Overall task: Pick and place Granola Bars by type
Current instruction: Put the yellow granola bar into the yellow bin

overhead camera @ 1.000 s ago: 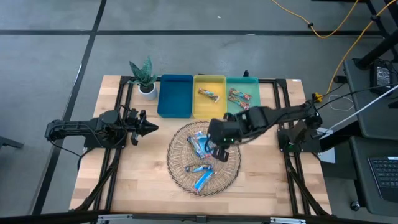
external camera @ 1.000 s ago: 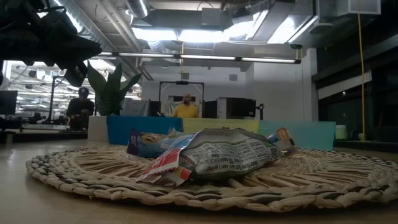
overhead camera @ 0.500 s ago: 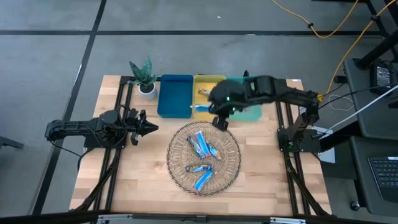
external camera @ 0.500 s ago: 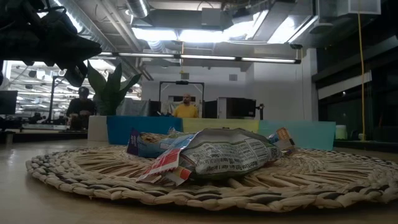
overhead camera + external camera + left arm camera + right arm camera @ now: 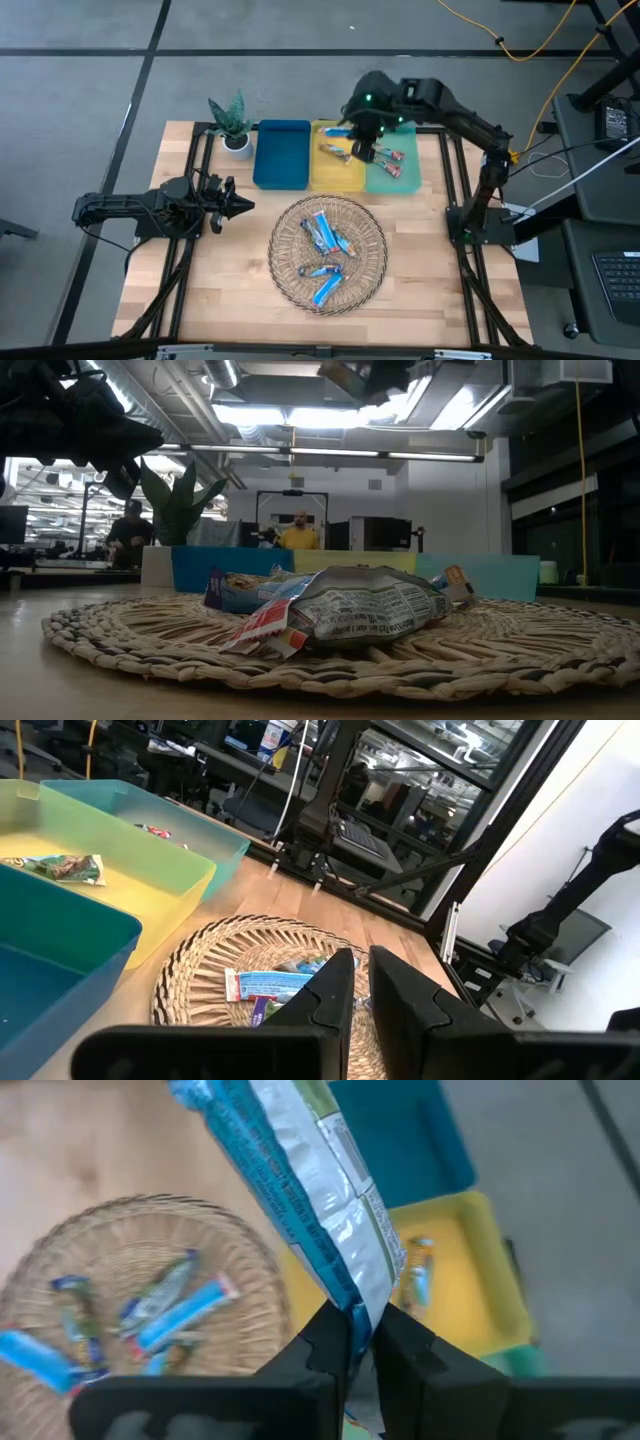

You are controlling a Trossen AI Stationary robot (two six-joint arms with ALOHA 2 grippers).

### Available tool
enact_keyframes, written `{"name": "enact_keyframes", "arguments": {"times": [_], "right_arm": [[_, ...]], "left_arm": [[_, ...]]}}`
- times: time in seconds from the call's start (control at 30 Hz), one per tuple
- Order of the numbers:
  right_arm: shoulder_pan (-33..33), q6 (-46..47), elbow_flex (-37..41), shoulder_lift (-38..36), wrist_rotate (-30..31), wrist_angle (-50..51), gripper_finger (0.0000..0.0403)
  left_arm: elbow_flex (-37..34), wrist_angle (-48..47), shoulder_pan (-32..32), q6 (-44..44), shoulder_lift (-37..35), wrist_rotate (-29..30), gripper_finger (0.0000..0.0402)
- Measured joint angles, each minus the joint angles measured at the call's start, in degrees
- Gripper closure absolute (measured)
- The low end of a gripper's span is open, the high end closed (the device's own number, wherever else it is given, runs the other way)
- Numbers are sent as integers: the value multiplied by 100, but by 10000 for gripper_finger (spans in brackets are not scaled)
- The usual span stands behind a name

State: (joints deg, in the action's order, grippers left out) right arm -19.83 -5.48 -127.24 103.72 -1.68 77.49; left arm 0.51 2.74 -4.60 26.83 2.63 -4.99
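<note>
The right gripper [image 5: 360,1342] is clamping a silvery-blue granola bar [image 5: 300,1190] and hanging above the yellow tray [image 5: 335,172]. The left gripper [image 5: 361,982], fingers nearly closed and empty, is waiting left of the woven basket [image 5: 372,268], which is holding the remaining bars.

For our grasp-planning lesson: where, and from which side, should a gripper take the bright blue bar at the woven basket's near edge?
At its middle, across the narrow width, from straight above: the bright blue bar lies flat and diagonal in the woven basket. The right gripper, above the trays, holds another bar; the left gripper waits at left.
</note>
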Motion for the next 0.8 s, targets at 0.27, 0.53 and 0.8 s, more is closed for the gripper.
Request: {"name": "enact_keyframes", "arguments": {"times": [0.27, 0.53, 0.8], "right_arm": [[-1047, -841, 2, 140, -796, -252, 361], [-1530, -1461, 6, 823, -1210, -419, 361], [-1569, -2016, 7, 1543, -1639, -416, 361]], "left_arm": [[0, 0, 0, 0, -2, 0, 370], [0, 2, -2, 0, 0, 0, 370], [0, 2, -1, 0, -2, 0, 370]]}}
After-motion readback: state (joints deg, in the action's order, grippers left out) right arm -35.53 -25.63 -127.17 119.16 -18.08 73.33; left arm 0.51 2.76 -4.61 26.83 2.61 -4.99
